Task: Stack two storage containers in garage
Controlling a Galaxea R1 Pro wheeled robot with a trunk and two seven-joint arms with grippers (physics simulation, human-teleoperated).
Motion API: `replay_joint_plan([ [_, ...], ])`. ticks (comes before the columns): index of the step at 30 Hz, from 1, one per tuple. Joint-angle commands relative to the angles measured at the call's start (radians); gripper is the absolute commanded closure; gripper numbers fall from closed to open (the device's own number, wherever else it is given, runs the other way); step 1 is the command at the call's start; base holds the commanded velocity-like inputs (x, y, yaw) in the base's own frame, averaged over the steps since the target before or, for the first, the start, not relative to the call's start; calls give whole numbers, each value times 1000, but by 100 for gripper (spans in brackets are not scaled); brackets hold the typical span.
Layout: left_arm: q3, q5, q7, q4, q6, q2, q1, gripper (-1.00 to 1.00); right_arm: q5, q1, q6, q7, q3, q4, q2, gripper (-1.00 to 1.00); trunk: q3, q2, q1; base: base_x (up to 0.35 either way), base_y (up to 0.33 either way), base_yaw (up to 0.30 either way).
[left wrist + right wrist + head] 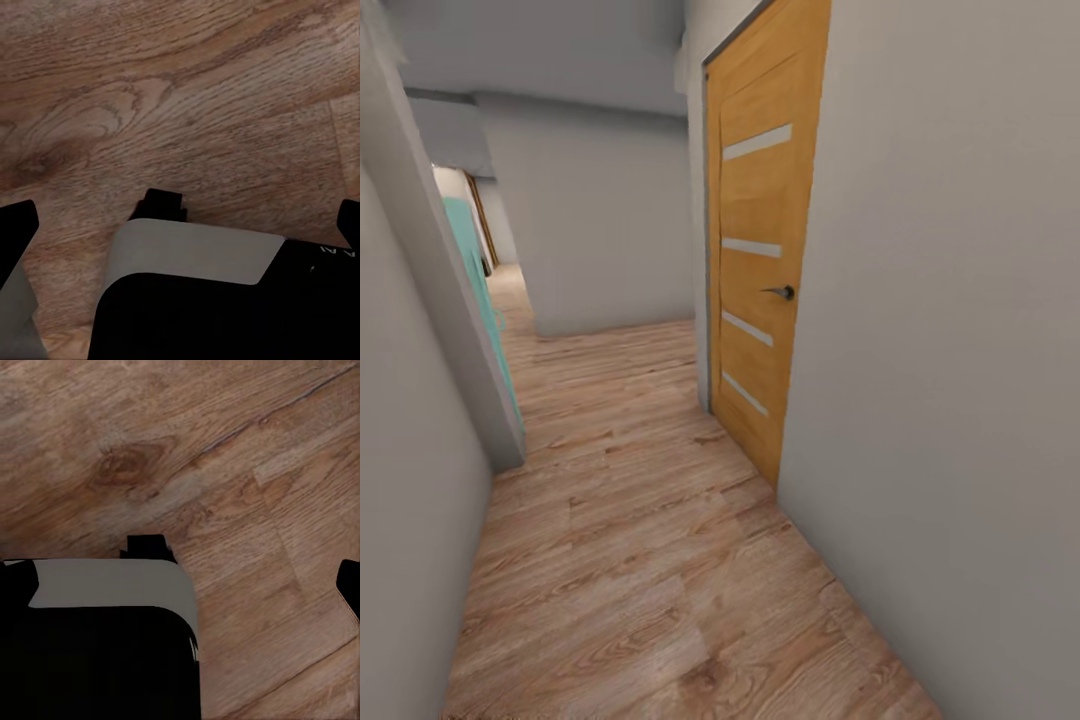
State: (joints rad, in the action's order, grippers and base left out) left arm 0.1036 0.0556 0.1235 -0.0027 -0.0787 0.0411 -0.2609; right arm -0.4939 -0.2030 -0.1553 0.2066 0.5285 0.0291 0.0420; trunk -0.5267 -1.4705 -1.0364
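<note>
I am in a narrow hallway, and the two storage containers are out of view. In the left wrist view my left gripper (189, 208) is open, its dark fingertips (19, 225) wide apart above wood planks, with nothing held. My right gripper (187, 571) is open too, one fingertip (351, 585) at the frame's edge. Beneath both grippers shows a black and grey part of my own body (195, 300).
A light wood-plank floor (630, 560) runs ahead between pale grey walls (960, 350). A closed orange wooden door (760, 250) with a dark handle (785, 292) stands on the right. A wall corner (470, 360) juts in at left with a teal panel (475, 270) behind it. The passage bends left past a far wall (600, 220).
</note>
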Motion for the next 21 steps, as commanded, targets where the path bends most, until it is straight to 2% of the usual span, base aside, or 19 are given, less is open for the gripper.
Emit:
replay_joint_plan([
  [1,5,6,1,1,-4,0,-1,-100,-9,-1,-6,0,8,3,1,-100,-1,-1,0,88,0,270],
  [21,5,6,1,1,-4,0,-1,-100,-9,-1,-6,0,8,3,1,-100,-1,-1,0,88,0,270],
])
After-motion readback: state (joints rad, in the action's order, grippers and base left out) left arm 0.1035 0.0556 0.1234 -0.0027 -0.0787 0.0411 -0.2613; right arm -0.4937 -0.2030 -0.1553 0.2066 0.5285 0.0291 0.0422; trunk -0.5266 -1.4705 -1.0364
